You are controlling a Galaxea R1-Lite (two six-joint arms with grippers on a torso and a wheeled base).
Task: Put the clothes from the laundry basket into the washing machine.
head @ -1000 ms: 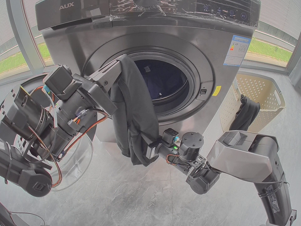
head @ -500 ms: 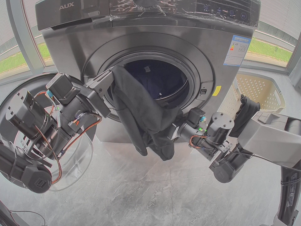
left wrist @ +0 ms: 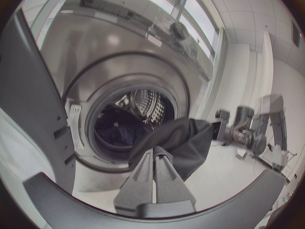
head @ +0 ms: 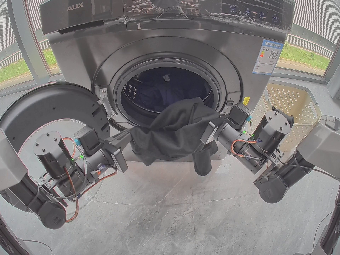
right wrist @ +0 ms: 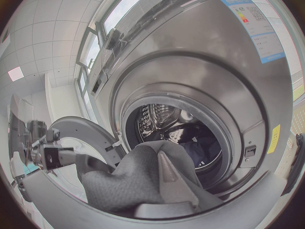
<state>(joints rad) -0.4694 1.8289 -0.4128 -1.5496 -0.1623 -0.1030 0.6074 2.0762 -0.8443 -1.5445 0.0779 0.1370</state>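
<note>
Lowering garment [head: 177, 128] to washer [head: 170, 43] mouth, stretching it between left gripper [head: 129, 136] and right gripper [head: 212, 126], with both jaws clamped on it, lining up for feeding in.

The dark garment [head: 177, 128] buries one finger of the right hand [right wrist: 165, 166], and in the head view it hides that hand's fingertips altogether. Inside the drum [head: 166, 89] the dark laundry is perhaps several pieces, too murky to separate. The right arm hides part of the laundry basket [head: 301, 100]. The dark cloth [right wrist: 296, 163] on its rim is cut off by the right wrist view's edge.
</note>
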